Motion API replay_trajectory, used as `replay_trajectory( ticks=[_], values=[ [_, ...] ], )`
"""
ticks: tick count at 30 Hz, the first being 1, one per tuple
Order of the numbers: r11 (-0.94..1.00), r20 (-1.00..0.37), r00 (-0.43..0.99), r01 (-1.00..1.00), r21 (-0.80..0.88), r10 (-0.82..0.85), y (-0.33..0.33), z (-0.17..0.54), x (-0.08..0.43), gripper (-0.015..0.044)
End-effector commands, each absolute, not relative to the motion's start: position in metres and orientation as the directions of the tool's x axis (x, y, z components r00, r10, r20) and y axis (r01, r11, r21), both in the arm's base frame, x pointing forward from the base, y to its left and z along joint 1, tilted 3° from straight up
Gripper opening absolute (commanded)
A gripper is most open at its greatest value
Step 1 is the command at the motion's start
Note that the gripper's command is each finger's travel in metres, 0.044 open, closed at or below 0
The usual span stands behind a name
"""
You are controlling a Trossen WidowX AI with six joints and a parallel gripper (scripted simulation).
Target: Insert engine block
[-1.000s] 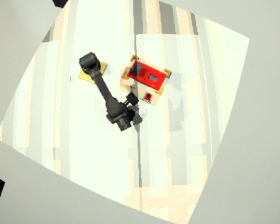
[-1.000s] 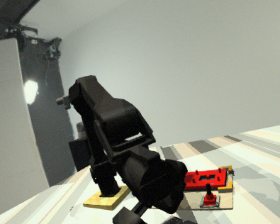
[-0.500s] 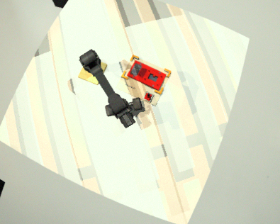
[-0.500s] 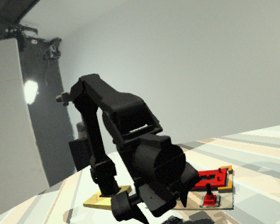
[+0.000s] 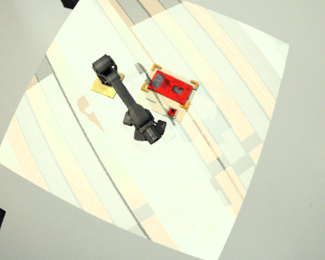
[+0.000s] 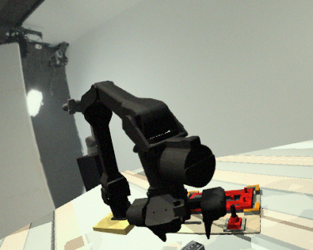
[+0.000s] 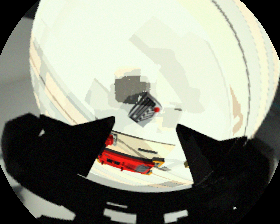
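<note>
The engine block (image 6: 192,246) (image 7: 145,109) is a grey ribbed block with a small red spot at one end. It lies on the table at an angle, outside the car body; the arm hides it in the top view. The red car body (image 5: 164,90) (image 6: 247,199) (image 7: 121,162) lies flat, with a grey opening near its middle in the top view. The rib is too small to make out. My gripper (image 6: 186,238) (image 7: 145,123) is open and empty. In the wrist view the block shows beyond the fingertips, between their lines, with no contact visible.
A tan board (image 6: 251,227) carries the car body and orange corner brackets (image 5: 155,67) around it. A small red piece with a black knob (image 5: 172,111) (image 6: 234,222) stands beside the body. The arm's base is on a yellow plate (image 5: 102,87) (image 6: 108,226).
</note>
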State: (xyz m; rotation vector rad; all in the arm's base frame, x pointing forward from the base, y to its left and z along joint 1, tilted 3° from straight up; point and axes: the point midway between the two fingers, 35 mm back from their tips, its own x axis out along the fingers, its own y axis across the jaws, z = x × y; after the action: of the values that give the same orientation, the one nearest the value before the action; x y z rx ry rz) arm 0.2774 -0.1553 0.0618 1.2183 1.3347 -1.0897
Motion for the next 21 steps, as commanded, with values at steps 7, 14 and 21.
replay_trajectory(
  ticks=[7,14,21],
  values=[
    [-0.213,-0.999,-0.019,0.977,-0.026,0.034,-0.1547,0.0672,0.2798,0.044],
    [-0.435,-0.999,-0.025,0.9,-0.014,-0.019,-0.154,0.071,0.2815,0.044],
    [-0.48,-0.999,-0.026,0.877,-0.008,-0.03,-0.1535,0.0718,0.2825,0.044]
  ],
)
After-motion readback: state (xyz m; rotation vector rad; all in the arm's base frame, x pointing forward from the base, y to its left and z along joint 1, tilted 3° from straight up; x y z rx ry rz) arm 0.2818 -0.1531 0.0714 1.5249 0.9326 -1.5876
